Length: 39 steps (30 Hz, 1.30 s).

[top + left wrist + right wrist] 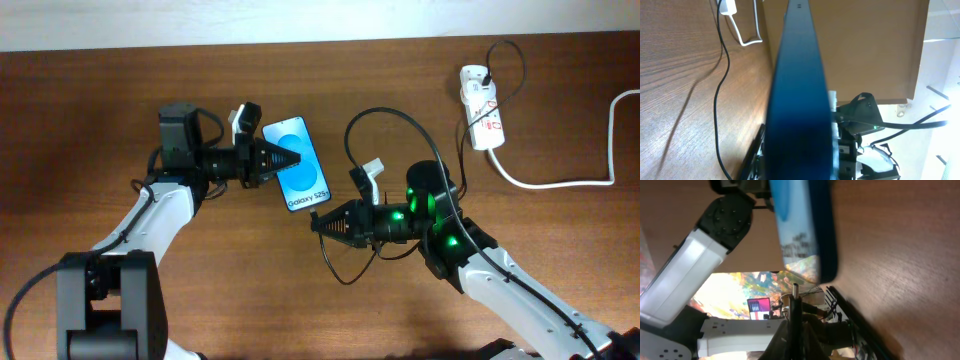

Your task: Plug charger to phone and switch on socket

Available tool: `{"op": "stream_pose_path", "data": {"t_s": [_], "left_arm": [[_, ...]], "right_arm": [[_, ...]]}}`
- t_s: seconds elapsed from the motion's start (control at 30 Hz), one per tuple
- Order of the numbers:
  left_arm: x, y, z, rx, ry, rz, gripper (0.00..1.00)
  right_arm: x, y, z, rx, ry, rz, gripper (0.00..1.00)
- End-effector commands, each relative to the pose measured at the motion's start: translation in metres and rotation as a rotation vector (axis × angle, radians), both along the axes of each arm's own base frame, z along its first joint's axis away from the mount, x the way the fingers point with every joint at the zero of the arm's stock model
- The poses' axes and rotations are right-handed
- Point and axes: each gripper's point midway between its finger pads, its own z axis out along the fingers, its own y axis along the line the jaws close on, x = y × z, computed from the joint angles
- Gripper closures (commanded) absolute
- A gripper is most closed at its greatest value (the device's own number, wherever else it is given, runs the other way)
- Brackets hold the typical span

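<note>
The phone (pixel 297 165) has a blue screen with "Galaxy S25+" text. My left gripper (pixel 272 160) is shut on the middle of its long side and holds it tilted off the table. In the left wrist view the phone (pixel 797 85) shows edge-on. My right gripper (pixel 325 224) is shut on the plug tip of the thin black charger cable (pixel 385 115), just below the phone's lower end. In the right wrist view the plug tip (pixel 795 292) points at the phone's bottom edge (pixel 822 240), a short gap apart. The white socket strip (pixel 482 108) lies at the far right.
A thick white cord (pixel 560 182) runs from the socket off the right edge. The black cable loops over the wood table (pixel 100 100) between my right arm and the socket. A brown board (pixel 865 45) stands behind the table.
</note>
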Motion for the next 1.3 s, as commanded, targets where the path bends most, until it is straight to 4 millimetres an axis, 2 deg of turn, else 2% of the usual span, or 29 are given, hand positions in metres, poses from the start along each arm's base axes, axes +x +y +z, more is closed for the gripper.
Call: {"op": "stream_pose_path", "data": {"t_s": [0.0,0.37,0.67,1.27], "left_arm": [[-0.003,0.000,0.007,-0.022,-0.007,-0.030,1.00],[-0.004,0.000,0.007,-0.027,0.128,-0.025,1.00],[-0.006,0.000,0.009,-0.033,0.129,-0.037,1.00],[-0.007,0.000,0.010,-0.038,0.086,-0.048,1.00]], "right_arm": [[-0.004,0.002,0.001,0.012,-0.043,0.031,0.96],[-0.008,0.005,0.002,0.016,-0.043,0.048,0.96],[-0.007,0.009,0.010,0.037,-0.104,0.050,0.96],[-0.017,0.009,0.008,0.042,-0.159,0.115,0.96]]}}
